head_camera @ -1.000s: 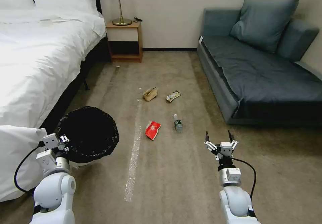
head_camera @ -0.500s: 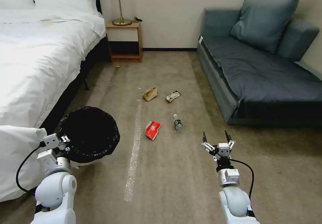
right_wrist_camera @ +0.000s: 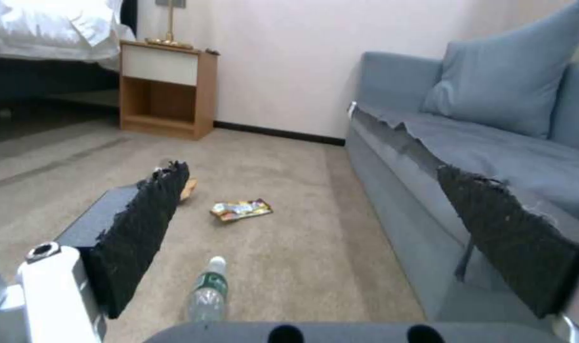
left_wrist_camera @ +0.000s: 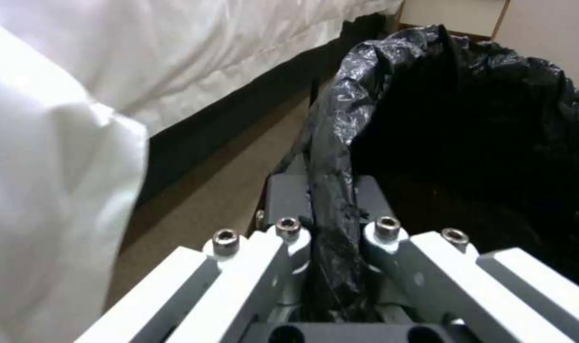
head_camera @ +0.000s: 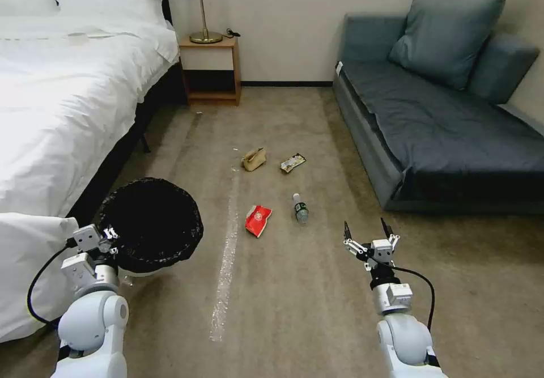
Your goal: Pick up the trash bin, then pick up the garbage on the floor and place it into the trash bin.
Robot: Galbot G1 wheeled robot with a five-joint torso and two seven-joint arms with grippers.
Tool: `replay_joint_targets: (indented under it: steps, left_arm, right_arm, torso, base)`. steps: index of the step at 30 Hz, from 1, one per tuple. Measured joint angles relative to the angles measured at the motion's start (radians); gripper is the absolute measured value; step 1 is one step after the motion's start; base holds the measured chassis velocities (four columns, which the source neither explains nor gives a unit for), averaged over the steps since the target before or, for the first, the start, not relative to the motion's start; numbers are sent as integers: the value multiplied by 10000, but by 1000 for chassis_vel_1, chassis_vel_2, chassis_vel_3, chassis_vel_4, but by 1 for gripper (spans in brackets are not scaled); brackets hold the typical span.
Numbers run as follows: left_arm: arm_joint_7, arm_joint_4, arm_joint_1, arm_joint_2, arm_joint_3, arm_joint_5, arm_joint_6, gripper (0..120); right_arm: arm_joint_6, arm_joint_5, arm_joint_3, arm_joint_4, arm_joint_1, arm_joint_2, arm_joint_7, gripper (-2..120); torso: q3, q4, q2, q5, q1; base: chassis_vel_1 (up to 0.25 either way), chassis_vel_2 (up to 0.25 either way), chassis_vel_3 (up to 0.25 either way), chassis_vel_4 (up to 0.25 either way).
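Observation:
The trash bin [head_camera: 148, 226], white with a black bag liner [left_wrist_camera: 467, 124] over its rim, hangs just above the carpet beside the bed. My left gripper [head_camera: 106, 235] is shut on its rim [left_wrist_camera: 330, 209]. Garbage lies on the carpet ahead: a red snack packet [head_camera: 258, 219], a small clear bottle [head_camera: 300, 207] [right_wrist_camera: 208, 294], a tan paper bag [head_camera: 254, 158] and a yellow-and-black wrapper [head_camera: 293, 162] [right_wrist_camera: 241, 209]. My right gripper [head_camera: 366, 232] is open, well above the carpet, a little right of and nearer than the bottle. Its padded fingers [right_wrist_camera: 143, 224] hold nothing.
A white bed [head_camera: 62, 100] runs along the left. A blue-grey sofa [head_camera: 447, 123] stands on the right. A wooden nightstand [head_camera: 209, 69] with a lamp is at the far wall. A shiny tape strip [head_camera: 226, 259] lies on the carpet between bin and litter.
My right gripper has barely moved. The bin in my left gripper has shifted only slightly.

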Motion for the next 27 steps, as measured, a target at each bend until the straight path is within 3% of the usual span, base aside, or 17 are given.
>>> replay_joint_targets:
  steps: [18,27]
  left_arm:
    - [61,35,-88,8,31,-35,-117,4]
    - [62,27,-65,12,32,-23,-122,4]
  right_arm:
    - [249,-35,101,-81,33,-21,-53,100]
    - [385,-1,147,-82,0,12,-217,100]
  torso:
    - [6,-1,-2,1,3]
    - [-1,0,-1,0,1]
  base:
    - [-203,194,199,-193]
    - [14,-14,-3,11]
